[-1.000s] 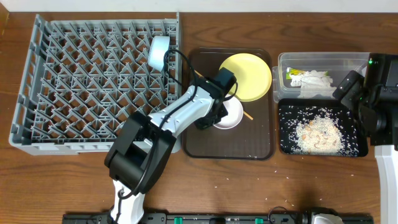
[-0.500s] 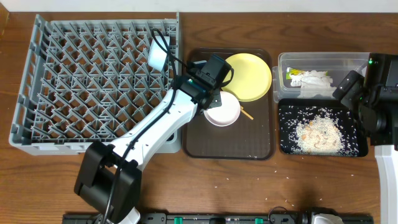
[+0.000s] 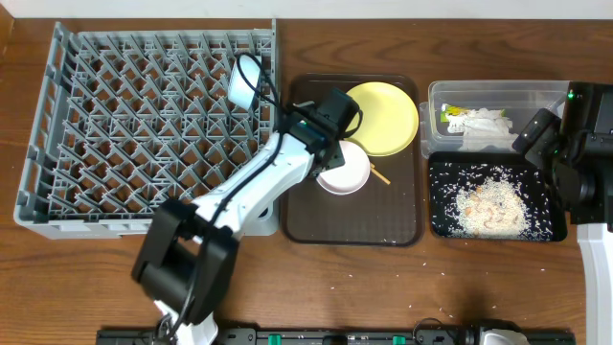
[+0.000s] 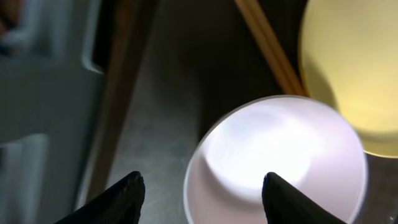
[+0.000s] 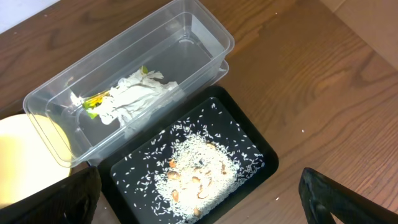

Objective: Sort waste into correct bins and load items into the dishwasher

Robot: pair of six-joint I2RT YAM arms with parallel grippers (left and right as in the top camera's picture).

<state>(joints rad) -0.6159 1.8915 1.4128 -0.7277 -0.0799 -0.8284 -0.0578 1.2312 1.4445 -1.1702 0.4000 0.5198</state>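
OK, the L gripper [image 4: 205, 196] is over the left-centre of the brown tray [image 3: 354, 225], jaws apart. In the wrist view the white bowl [image 3: 345, 172] has its left rim between the fingers [image 4: 124, 196], with one finger outside the bowl and the other over its inside. Neither is pinching it, so nothing is held. The bowl sits upright on the tray.

At the tray's far right corner lies the yellow plate [image 3: 381, 117], right beside the bowl's far side; I can't tell if they touch. The chopsticks [image 4: 267, 43] run diagonally across the tray from its far side and pass between plate and bowl. One tip pokes out on the bowl's right.

My L arm crosses the tray's left edge and hides that part of it, plus part of the near edge of the dish rack [image 3: 124, 125], which stands just left of the tray. The light blue bowl [image 3: 245, 80] is tipped on edge in the rack, on the side closest to the tray.

Right of the tray, far side, is the clear tub [image 3: 498, 94], with the wrapper [image 3: 450, 117] and crumpled paper [image 3: 487, 129] inside. Just nearer than the tub sits the black tray [image 3: 441, 220], with rice [image 3: 488, 206] piled in it.

The R gripper [image 5: 199, 205] hovers above those two bins with jaws wide and nothing in them. A few stray grains [image 3: 383, 287] lie on the table [image 3: 96, 278] in front of the brown tray.
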